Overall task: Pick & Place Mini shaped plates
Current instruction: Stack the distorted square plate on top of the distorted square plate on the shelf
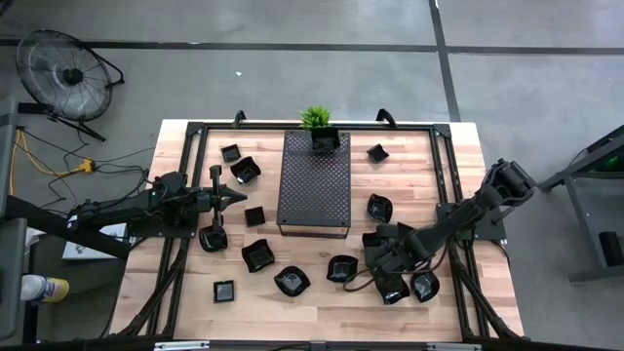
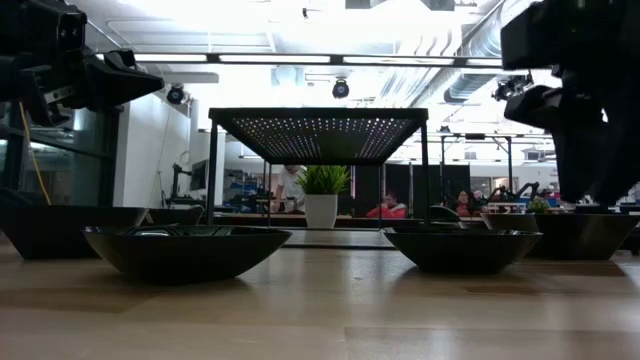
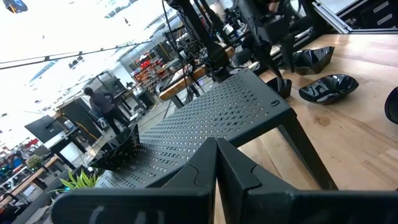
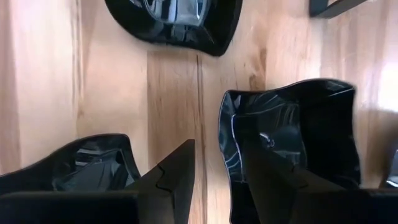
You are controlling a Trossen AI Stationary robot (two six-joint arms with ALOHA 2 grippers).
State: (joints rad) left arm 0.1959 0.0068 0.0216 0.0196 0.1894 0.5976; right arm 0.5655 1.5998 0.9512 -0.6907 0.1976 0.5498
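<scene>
High view: right end effector (image 1: 375, 255) straddles plate (image 1: 378, 239) rim.

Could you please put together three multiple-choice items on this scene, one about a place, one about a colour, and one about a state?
1. Where does the small green plant stand?
A. at the far end of the perforated tray
B. on the bare wood by the left arm
C. inside a plate

2. What colour are the mini plates?
A. white
B. glossy black
C. red

3. How does the right tool stand?
A. shut on the plant
B. shut and empty
C. open, one finger inside a wavy-rimmed plate

Answers: 1 A, the high view shows it at the tray's far end. 2 B, every dish is shiny black. 3 C, its wrist view shows the fingers apart astride the rim.
</scene>
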